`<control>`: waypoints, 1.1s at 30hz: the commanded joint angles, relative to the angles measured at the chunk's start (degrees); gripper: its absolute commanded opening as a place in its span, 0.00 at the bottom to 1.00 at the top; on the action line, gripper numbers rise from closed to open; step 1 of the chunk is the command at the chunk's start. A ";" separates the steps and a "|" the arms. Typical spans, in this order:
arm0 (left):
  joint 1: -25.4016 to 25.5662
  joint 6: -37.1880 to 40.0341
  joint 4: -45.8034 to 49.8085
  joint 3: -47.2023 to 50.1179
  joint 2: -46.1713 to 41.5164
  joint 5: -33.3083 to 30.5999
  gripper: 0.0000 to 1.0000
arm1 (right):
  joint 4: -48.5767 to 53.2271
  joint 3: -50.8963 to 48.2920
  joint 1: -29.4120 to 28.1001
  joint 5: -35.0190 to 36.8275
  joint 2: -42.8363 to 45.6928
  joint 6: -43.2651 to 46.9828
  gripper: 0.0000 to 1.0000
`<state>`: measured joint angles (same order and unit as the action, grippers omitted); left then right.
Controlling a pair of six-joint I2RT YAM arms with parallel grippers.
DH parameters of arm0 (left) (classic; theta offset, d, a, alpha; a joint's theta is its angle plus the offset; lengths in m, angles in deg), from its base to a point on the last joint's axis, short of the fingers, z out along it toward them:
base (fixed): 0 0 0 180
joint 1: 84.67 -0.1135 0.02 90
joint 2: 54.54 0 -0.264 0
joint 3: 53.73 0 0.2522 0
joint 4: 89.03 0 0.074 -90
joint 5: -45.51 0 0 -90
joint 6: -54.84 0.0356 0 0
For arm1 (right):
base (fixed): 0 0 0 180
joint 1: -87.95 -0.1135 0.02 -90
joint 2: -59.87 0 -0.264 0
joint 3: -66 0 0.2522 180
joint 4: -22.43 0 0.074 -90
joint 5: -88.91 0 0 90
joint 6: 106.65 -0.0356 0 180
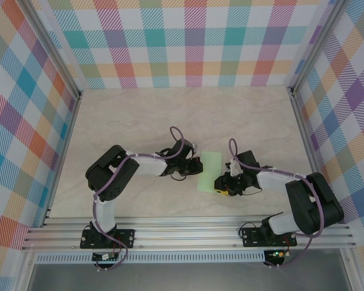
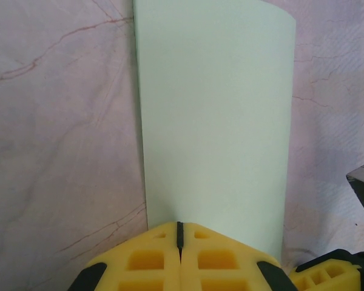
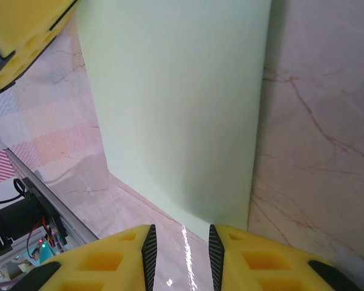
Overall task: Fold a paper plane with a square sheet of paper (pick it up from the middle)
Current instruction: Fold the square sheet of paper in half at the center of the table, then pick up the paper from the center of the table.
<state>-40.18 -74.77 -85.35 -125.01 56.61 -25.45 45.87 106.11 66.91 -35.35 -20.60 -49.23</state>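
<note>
The square sheet of paper [image 1: 210,171] is pale mint green and looks like a narrow upright strip between the two arms. In the left wrist view the sheet [image 2: 215,121] runs away from my left gripper [image 2: 180,227], whose yellow jaws are pressed together on its near edge. The left gripper [image 1: 196,165] sits at the sheet's left side. My right gripper [image 1: 223,182] is at the lower right corner. It stands open [image 3: 181,242], with bare table between its pads, just short of the sheet [image 3: 182,109], which hangs slightly off the table with a shadow under it.
The marble-patterned table [image 1: 139,121] is boxed in by checked walls on three sides. An aluminium rail [image 1: 188,233] carries both arm bases along the near edge. The right gripper's yellow finger [image 2: 327,276] shows beside the sheet.
</note>
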 commanded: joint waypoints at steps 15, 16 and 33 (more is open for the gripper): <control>0.77 -1.52 8.83 4.94 -10.67 -4.49 0.11 | 11.55 12.78 0.03 15.99 -0.07 0.62 0.51; 0.75 -1.55 8.81 5.54 -11.48 -5.03 0.11 | 10.30 13.22 0.06 13.85 -1.44 0.90 0.51; 0.49 -2.76 9.76 11.37 -18.16 -10.52 0.13 | 3.07 14.14 0.03 3.32 -9.53 1.89 0.36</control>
<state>-40.16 -77.16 -76.65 -114.30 40.09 -34.93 51.00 119.94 67.22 -28.73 -29.47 -47.68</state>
